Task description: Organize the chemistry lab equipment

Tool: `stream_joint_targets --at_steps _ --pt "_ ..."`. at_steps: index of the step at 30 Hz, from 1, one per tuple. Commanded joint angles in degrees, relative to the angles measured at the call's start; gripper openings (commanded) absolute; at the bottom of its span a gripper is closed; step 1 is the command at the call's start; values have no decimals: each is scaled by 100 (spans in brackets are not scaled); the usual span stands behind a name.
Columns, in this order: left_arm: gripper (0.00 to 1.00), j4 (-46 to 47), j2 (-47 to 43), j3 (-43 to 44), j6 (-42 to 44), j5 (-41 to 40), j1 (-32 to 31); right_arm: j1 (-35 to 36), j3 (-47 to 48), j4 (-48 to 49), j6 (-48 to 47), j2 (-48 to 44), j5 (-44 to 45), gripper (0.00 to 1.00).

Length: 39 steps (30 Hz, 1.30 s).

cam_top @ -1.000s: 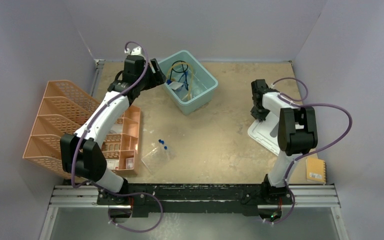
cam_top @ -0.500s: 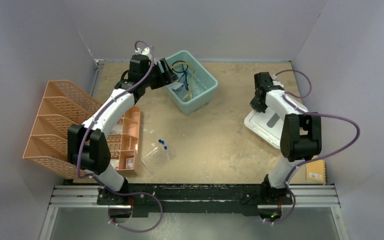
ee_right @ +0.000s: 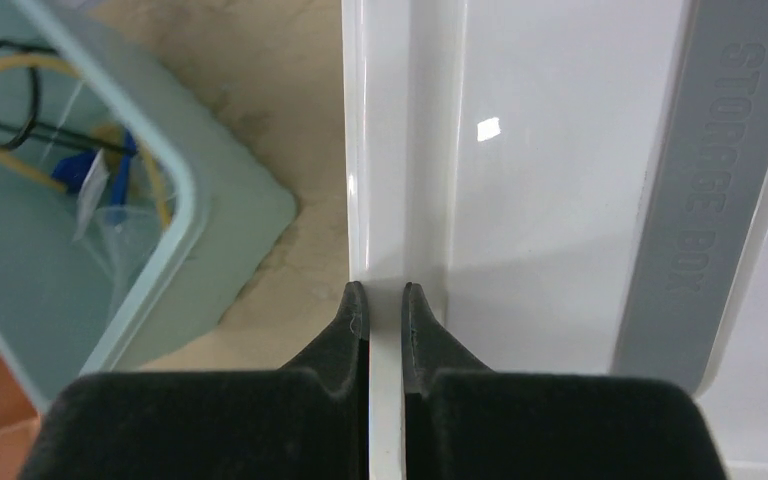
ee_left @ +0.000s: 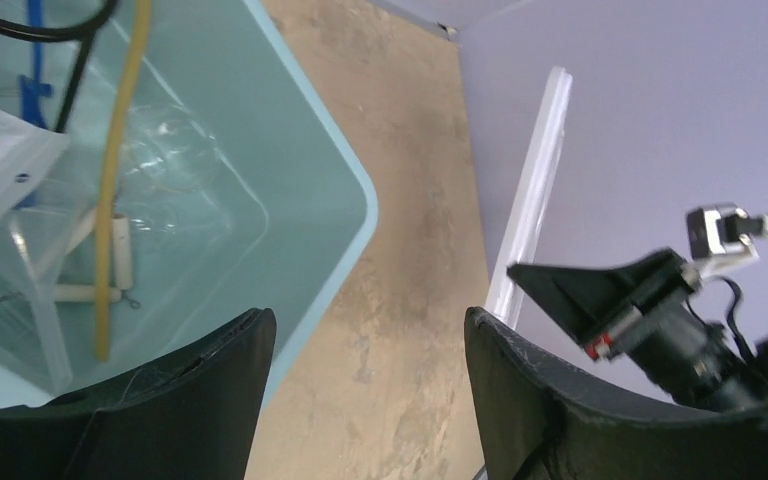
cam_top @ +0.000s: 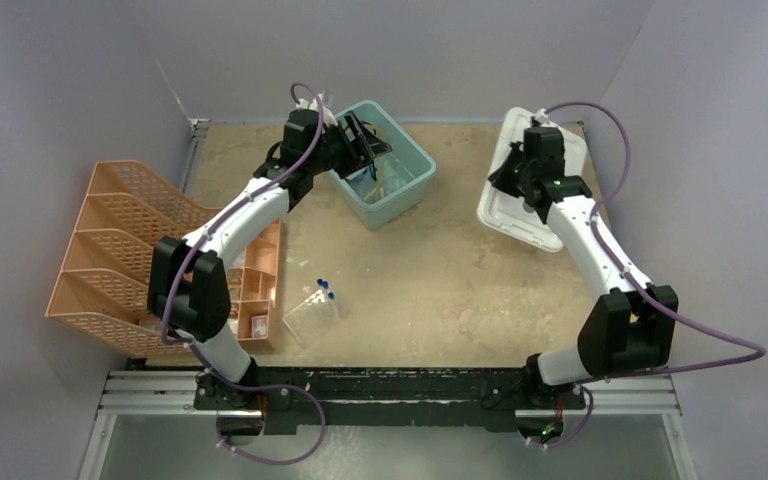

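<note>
The teal bin stands at the back centre and holds a black wire ring stand, amber rubber tubing, blue-framed safety glasses and a white triangle. My left gripper is open and empty over the bin. My right gripper is shut on the edge of the pale grey lid and holds it tilted above the table, right of the bin. Blue-capped tubes lie by the clear rack at centre-left.
An orange mesh file organizer and an orange compartment tray stand at the left. A yellow notebook lies at the near right. Purple walls close in the back and both sides.
My right gripper has lifted the lid off the table at the right and carried it back and up, toward the bin. My left gripper has moved right, over the bin.
</note>
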Motion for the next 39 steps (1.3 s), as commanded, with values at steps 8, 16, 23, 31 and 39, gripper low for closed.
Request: stream_joint_targets --at_steps 8,16,23,31,39 --pt "68 -957 -541 -201 -399 -1103 1061 1808 1681 893 -1955 611 -407 0" --pt "68 -1594 -865 -366 -278 -1848 1641 2661 3579 307 -2774 2226 -338 0" --pt "68 -1834 -946 -370 -82 -2171 1904 3118 4893 -406 -3093 3285 -73 0" --pt "69 -1719 -950 -299 150 -1772 1981 3351 5471 -991 -2900 3838 -110 0" --pt "70 -1586 -844 -185 223 -1397 1982 3382 5747 -1131 -2815 4218 -214 6"
